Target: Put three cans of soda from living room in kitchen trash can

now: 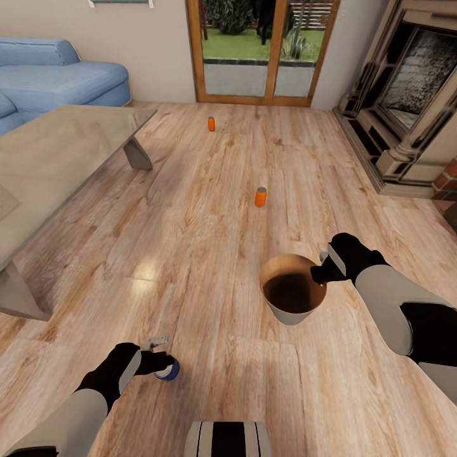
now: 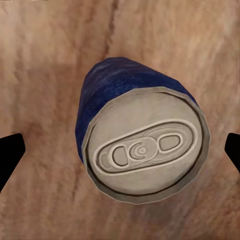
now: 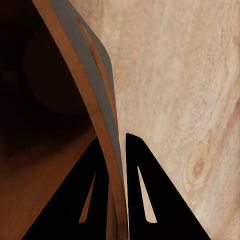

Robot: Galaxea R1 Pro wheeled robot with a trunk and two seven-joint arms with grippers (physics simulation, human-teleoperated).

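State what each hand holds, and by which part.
Right hand pinches the trash can by its rim wall. Left hand holds nothing: its fingers stand open on either side of the blue soda can.

This was a home's living room. A light blue sofa (image 1: pixel 57 79) stood by the wall, with a low grey-topped coffee table (image 1: pixel 57 158) before it on a wood plank floor (image 1: pixel 209 209). Wood-framed glass doors (image 1: pixel 260 51) showed a garden, and a stone fireplace (image 1: pixel 406 95) stood beside them.

Wood plank floor (image 1: pixel 209 209), blue sofa (image 1: pixel 57 79), grey coffee table (image 1: pixel 57 158), glass doors (image 1: pixel 263 51) (garden beyond), stone fireplace (image 1: pixel 412 95).
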